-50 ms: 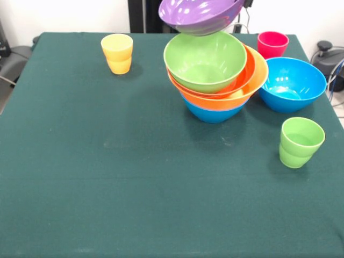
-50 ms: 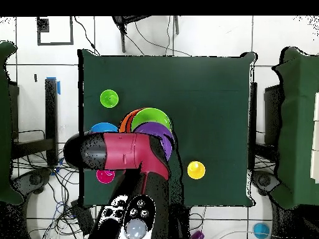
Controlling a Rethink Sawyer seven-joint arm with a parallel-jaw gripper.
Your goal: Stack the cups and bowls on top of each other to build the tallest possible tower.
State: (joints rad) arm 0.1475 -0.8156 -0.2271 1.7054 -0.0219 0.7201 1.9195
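Observation:
The tower (image 1: pixel 217 80) stands right of the table's middle: a blue bowl (image 1: pixel 214 114) lowest, then a yellow-orange bowl (image 1: pixel 236 98), an orange-red bowl (image 1: pixel 250 67) and a lime green bowl (image 1: pixel 204 62) on top. A wide purple bowl (image 1: pixel 201 13) hangs tilted just over the lime one, held at its right rim by my gripper (image 1: pixel 245 4), of which only a dark tip shows. In the overhead view the arm (image 2: pixel 124 151) covers the gripper and part of the purple bowl (image 2: pixel 161 134). Single cups stand apart: yellow (image 1: pixel 117 52), red-pink (image 1: pixel 272 44), light green (image 1: pixel 301 141).
Another blue bowl (image 1: pixel 293 83) sits close to the tower's right side, with a smaller blue shape inside it. The red-pink cup is just behind that bowl. The green cloth-covered table (image 1: pixel 107 177) ends near the light green cup on the right.

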